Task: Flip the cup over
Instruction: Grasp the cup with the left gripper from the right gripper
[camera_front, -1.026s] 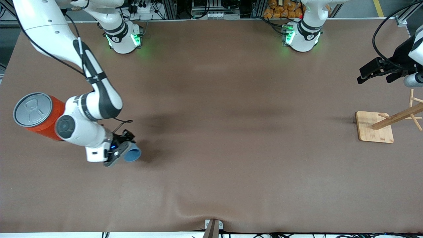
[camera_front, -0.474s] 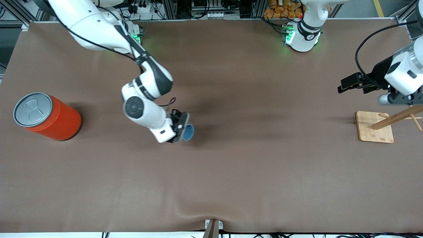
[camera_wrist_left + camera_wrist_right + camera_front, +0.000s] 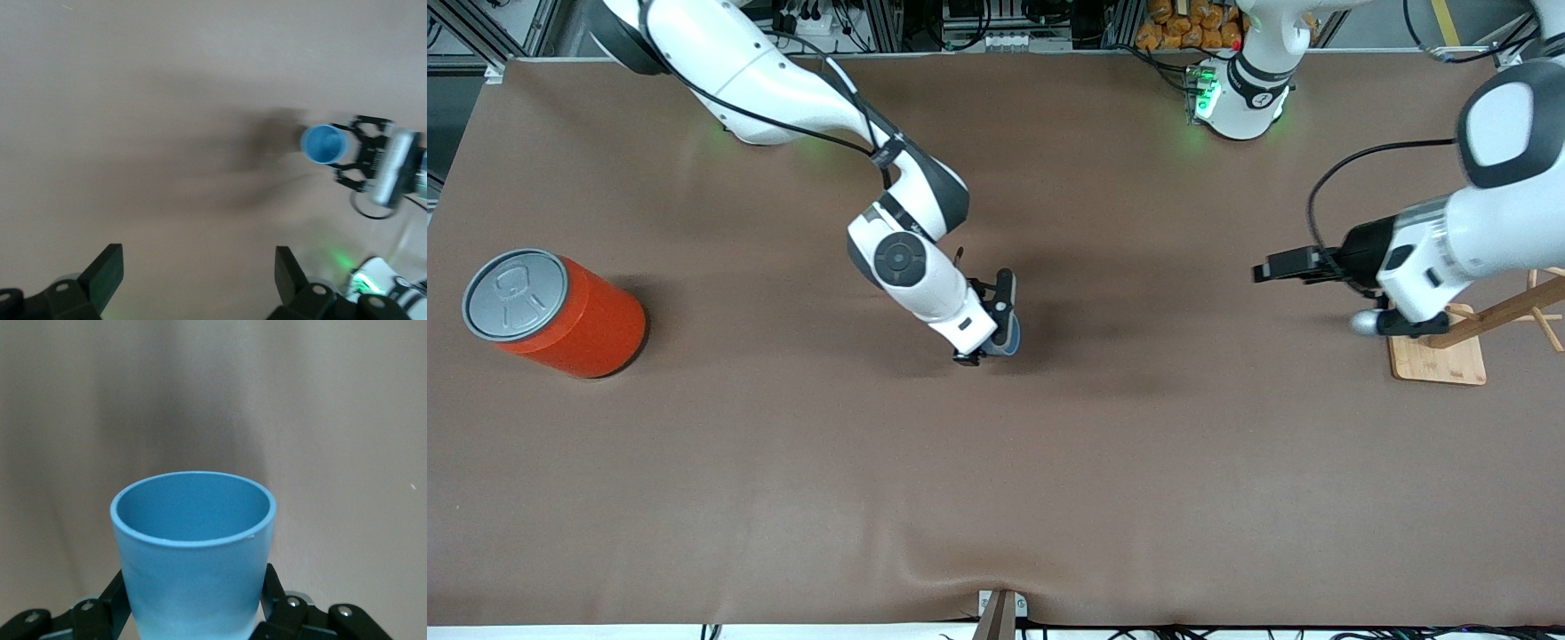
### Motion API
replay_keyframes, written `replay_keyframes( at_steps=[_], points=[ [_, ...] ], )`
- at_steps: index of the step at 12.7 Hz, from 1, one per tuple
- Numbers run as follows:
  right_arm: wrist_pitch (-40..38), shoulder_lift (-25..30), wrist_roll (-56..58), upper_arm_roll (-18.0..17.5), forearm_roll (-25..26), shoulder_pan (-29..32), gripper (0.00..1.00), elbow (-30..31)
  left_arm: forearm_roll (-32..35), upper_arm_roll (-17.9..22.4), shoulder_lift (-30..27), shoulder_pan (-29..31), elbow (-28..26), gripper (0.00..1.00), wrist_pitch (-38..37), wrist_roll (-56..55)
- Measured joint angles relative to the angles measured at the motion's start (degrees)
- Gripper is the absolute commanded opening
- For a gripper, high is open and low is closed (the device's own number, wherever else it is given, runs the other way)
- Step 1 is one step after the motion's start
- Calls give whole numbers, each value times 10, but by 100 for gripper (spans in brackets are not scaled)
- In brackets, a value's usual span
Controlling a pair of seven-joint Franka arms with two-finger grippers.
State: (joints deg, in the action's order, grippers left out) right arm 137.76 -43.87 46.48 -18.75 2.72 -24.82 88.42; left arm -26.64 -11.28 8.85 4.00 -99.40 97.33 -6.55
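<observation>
The light-blue cup is held in my right gripper over the middle of the table. In the right wrist view the cup fills the space between the black fingers, which press on its two sides, and its deeper blue inside faces away from the gripper. My left gripper is open and empty, up in the air beside the wooden stand, pointing toward the cup. In the left wrist view my left gripper stands wide apart, with the cup and the right gripper farther off.
A big orange can with a grey pull-tab lid stands at the right arm's end of the table. A wooden peg stand on a square base stands at the left arm's end. Brown cloth covers the table.
My right gripper has carried the cup from beside the orange can to the middle of the table. My left arm has swung from the table's end toward the middle.
</observation>
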Motion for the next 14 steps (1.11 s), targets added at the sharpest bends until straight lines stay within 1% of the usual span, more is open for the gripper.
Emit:
replay_keyframes(
  at_steps=[1, 3, 4, 6, 7, 8, 10, 11, 12, 13, 14],
  points=[
    [10, -12, 0, 12, 6, -16, 100, -9, -17, -16, 10, 0, -8, 100, 6, 8],
    [28, -26, 1, 35, 8, -40, 100, -17, -57, -38, 38, -2, -18, 100, 11, 51],
    [31, -27, 2, 39, 8, -44, 100, -20, -85, -43, 59, -2, -22, 100, 12, 77],
    [31, -26, 3, 39, 8, -45, 100, -32, -125, -48, 98, -5, -25, 99, 21, 116],
    [28, -24, 3, 39, 8, -45, 100, -38, -142, -49, 115, -12, -26, 96, 35, 123],
    [19, -16, 3, 38, 8, -45, 100, -43, -158, -51, 128, -25, -26, 96, 54, 124],
    [-22, 10, -3, 38, 3, -44, 100, -50, -179, -52, 152, -56, -27, 95, 102, 124],
    [-49, 29, -13, 39, -1, -43, 100, -52, -192, -52, 164, -71, -27, 93, 130, 124],
    [-78, 49, -29, 40, -4, -42, 100, -53, -215, -53, 176, -86, -27, 91, 156, 130],
    [-109, 68, -54, 42, -5, -37, 100, -54, -250, -53, 189, -100, -26, 90, 176, 146],
    [-140, 84, -83, 43, -5, -29, 100, -53, -291, -53, 206, -111, -25, 87, 190, 170]
  ],
)
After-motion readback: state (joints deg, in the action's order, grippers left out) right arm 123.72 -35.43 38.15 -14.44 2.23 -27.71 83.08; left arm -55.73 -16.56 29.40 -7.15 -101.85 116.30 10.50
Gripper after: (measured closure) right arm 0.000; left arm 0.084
